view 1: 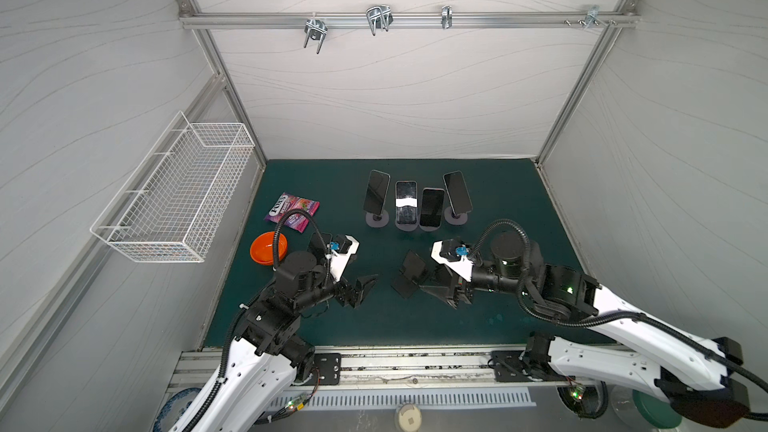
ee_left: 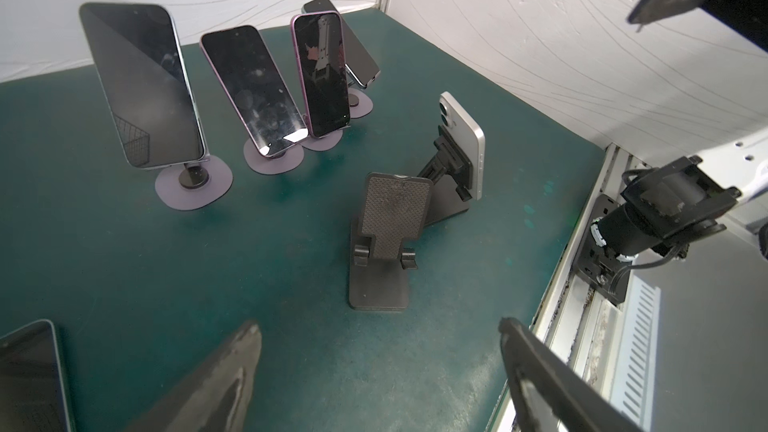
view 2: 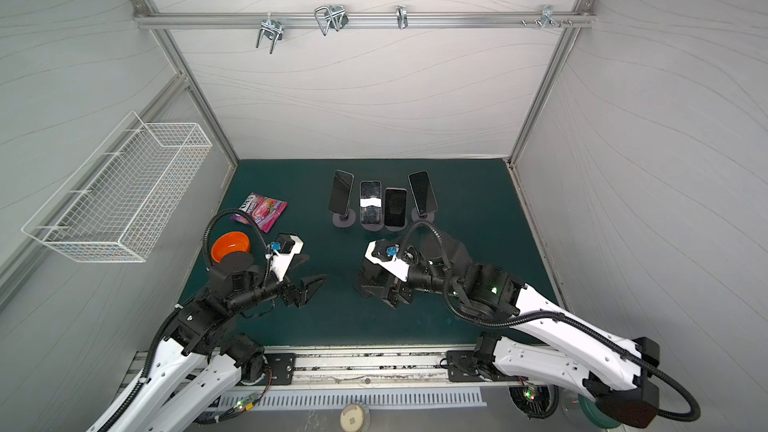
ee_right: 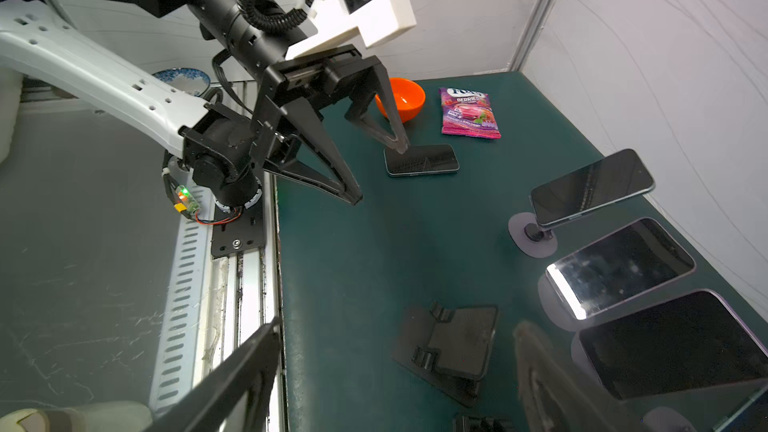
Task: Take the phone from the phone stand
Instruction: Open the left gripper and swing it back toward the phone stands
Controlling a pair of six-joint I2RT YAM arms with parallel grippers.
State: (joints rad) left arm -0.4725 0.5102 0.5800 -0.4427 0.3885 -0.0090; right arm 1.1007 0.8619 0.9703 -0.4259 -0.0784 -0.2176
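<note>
Green table [view 1: 498, 201] seen from above, with two robot arms over its near half. The left claw [ee_right: 377, 174] is spread wide and holds nothing. Its fingertips [ee_right: 400, 145] are to the right of a dark phone [ee_right: 422, 160] that lies flat, screen up, on the left side of the table. Near the middle stands an empty folding stand [ee_left: 392, 226], black, its rest tilted back. Just beside it a second folding stand [ee_left: 446, 201] carries a white phone [ee_left: 467, 147], upright on the rest, camera lenses at the top. The right claw [ee_right: 399, 323] hovers above this pair, fingers well apart, gripping nothing. Along the back, four phones [view 1: 406, 203] lean on round-based stands. An orange bowl [view 1: 268, 247] and a purple sweets packet [view 1: 293, 211] lie at the left
</note>
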